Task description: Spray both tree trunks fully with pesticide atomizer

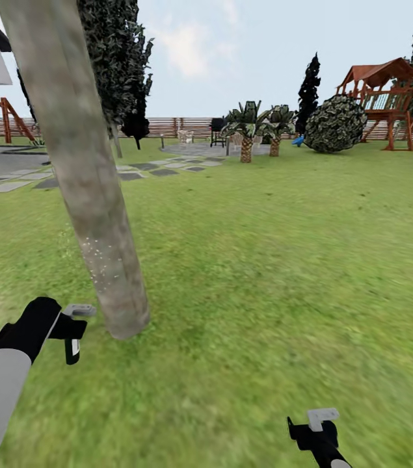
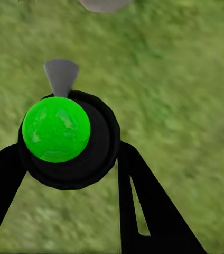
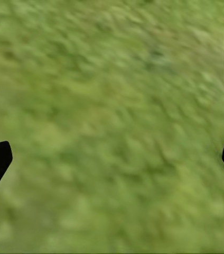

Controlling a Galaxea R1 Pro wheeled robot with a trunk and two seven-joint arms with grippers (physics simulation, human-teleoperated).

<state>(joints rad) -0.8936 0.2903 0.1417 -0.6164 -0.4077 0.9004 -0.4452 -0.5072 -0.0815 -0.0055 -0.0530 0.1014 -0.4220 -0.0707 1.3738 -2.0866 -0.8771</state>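
My left gripper (image 2: 70, 159) is clamped around the pesticide atomizer (image 2: 64, 140), green cap and grey nozzle visible | nozzle sits just beside the tree trunk (image 1: 82, 169), whose bark carries white specks | my right gripper (image 3: 112, 159) is spread wide and empty above the lawn (image 1: 284, 260).

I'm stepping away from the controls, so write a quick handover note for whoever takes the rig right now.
Left hand: shut on the sprayer, a black bottle with a green top and a grey nozzle, held low above the grass.
Right hand: open, nothing in it, over grass.
Tree trunk: close ahead of the left hand, with a patch of pale specks low down, which looks like spray.
Done: sprayer picked up; spraying of this trunk seems started.
Left: cover the rest of this trunk, then the second tree.
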